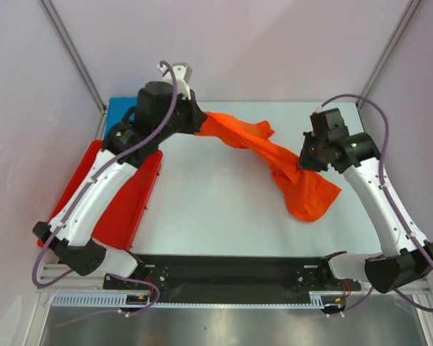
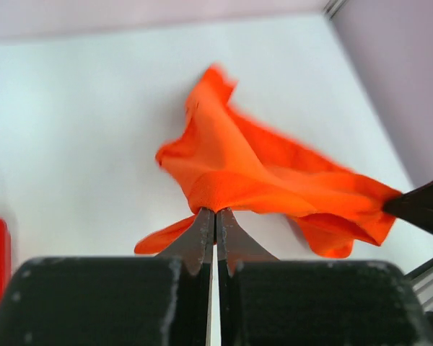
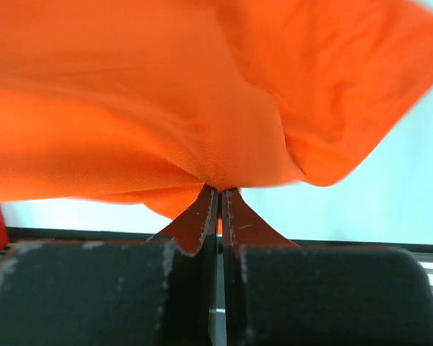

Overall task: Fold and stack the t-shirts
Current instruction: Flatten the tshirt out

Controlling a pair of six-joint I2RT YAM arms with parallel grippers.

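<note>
The orange t-shirt (image 1: 270, 153) hangs bunched between my two grippers over the white table (image 1: 216, 209), and its lower end droops to the right front. My left gripper (image 1: 201, 123) is shut on the shirt's left end; in the left wrist view its tips (image 2: 215, 212) pinch a fold of the orange t-shirt (image 2: 238, 169). At the shirt's right part, my right gripper (image 1: 304, 159) is shut on it, tips (image 3: 220, 189) clamped on the orange cloth (image 3: 166, 94). The blue t-shirt (image 1: 121, 111) lies at the back left, mostly hidden behind my left arm.
A red plastic tray (image 1: 133, 205) lies along the table's left side, under my left arm. Pale walls with metal posts (image 1: 76, 61) close in the back and sides. A black rail (image 1: 224, 270) carries the arm bases at the near edge.
</note>
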